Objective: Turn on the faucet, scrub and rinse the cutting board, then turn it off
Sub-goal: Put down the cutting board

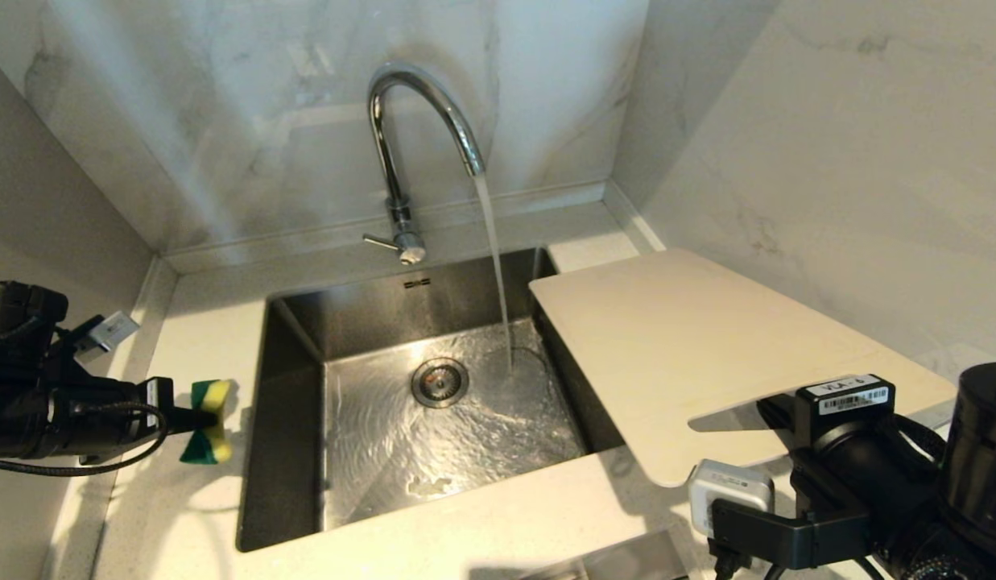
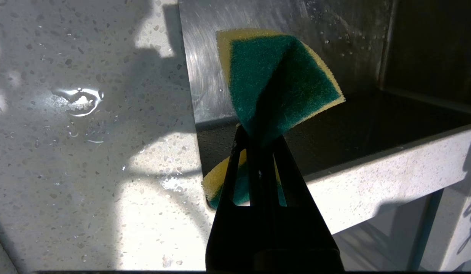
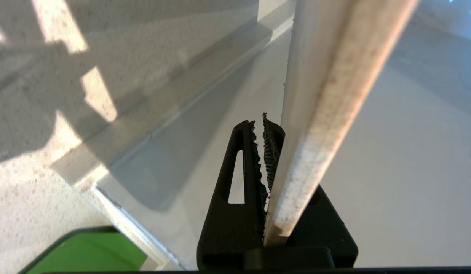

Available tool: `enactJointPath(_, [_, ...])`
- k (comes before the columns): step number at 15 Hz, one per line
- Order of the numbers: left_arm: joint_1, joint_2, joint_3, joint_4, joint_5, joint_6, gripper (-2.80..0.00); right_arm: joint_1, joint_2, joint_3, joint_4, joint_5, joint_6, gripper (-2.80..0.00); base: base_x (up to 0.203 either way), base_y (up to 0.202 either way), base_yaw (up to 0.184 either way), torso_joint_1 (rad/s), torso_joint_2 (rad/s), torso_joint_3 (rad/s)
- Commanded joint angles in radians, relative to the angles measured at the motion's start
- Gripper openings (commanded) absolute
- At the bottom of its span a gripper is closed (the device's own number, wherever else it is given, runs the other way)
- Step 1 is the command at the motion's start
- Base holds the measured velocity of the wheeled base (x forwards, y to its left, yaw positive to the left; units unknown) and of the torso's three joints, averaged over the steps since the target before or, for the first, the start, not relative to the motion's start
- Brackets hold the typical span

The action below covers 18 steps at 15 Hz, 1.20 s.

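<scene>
1. Water runs from the tap [image 1: 421, 121] at upper centre into the sink [image 1: 433, 419].
2. Left gripper [image 1: 193, 419], mid left, pinches a sponge [image 1: 210, 420].
3. Right gripper [image 3: 264, 131], lower right, clamps the cutting board [image 1: 691, 346], lifted at centre right.

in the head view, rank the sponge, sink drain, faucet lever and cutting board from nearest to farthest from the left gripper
1. sponge: pinched in the left gripper, over the counter left of the sink.
2. sink drain: in the basin floor, to its right.
3. faucet lever: behind the sink.
4. cutting board: far right, held by the right gripper.
</scene>
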<state>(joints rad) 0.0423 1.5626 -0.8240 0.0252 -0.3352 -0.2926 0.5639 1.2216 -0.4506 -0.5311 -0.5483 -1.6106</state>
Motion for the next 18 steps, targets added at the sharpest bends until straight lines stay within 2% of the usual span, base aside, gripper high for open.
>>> enactJointPath(1, [0.001, 0.005, 0.0, -0.005, -0.002, -0.002, -2.8, 0.014, 0.038, 0.0, -0.03, -0.005, -0.009, -2.8, 0.0, 0.0, 0.0, 0.0, 0.0, 0.0])
enactJointPath(3, [0.002, 0.006, 0.0, -0.005, -0.002, -0.002, -2.8, 0.037, 0.074, 0.003, -0.086, -0.015, -0.009, -2.8, 0.0, 0.0, 0.0, 0.0, 0.0, 0.0])
enactJointPath(6, [0.002, 0.008, 0.0, -0.005, -0.002, -0.002, -2.8, 0.059, 0.1, 0.017, -0.099, -0.041, -0.004, -2.8, 0.0, 0.0, 0.0, 0.0, 0.0, 0.0])
enactJointPath(9, [0.001, 0.018, 0.0, -0.005, -0.002, -0.002, -2.8, 0.073, 0.118, 0.039, -0.098, -0.084, 0.071, -2.8, 0.0, 0.0, 0.0, 0.0, 0.0, 0.0])
enactJointPath(18, [0.001, 0.05, 0.016, -0.047, -0.002, -0.002, -2.8, 0.085, 0.121, 0.142, -0.096, -0.084, 0.077, -2.8, 0.0, 0.0, 0.0, 0.0, 0.0, 0.0])
